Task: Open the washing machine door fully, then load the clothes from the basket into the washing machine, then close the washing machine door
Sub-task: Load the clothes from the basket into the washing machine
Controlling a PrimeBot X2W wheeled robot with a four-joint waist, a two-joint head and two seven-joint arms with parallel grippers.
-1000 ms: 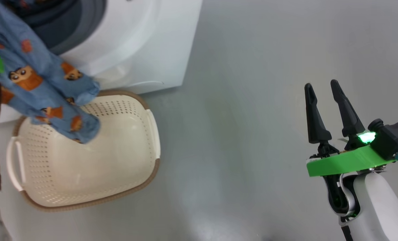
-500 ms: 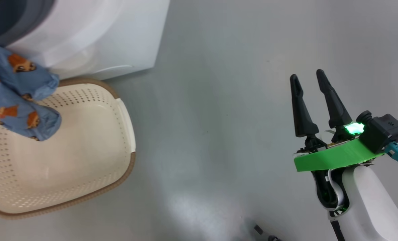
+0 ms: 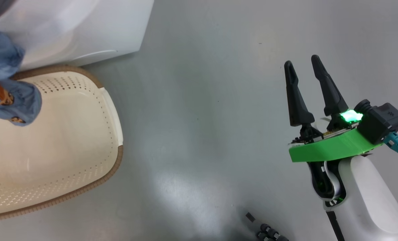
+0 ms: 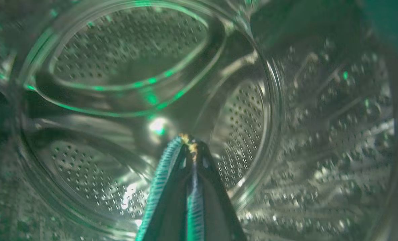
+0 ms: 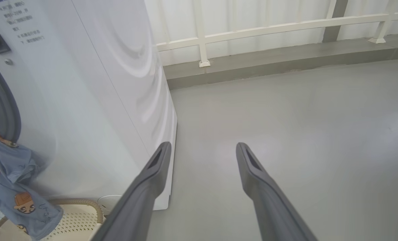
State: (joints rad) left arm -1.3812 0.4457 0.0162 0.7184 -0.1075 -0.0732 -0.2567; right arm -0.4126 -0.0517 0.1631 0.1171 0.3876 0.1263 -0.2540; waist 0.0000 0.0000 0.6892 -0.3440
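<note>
Light-blue cloth, the clothes point(image 3: 4, 87), trails from the mouth of the washing machine point(image 3: 85, 30) down over the far rim of the basket point(image 3: 113, 160). It is well off to the left of the right hand point(image 3: 301, 61), whose fingers stand spread and empty above the floor point(image 3: 202, 100). The left hand point(image 4: 189, 142) is clenched on a strip of that fabric, with the steel drum point(image 4: 319, 134) around and ahead of its fingertips.

By my reading the door is already open and loading is under way. What shows of the basket's inside is bare, but the garment's tail hangs outside the machine. It has yet to be pushed in and let go, and the door shut.

Against a second ago, the head camera has swung, so basket and machine sit nearer the picture's left edge. Less cloth shows over the basket, and the right hand stays spread.
</note>
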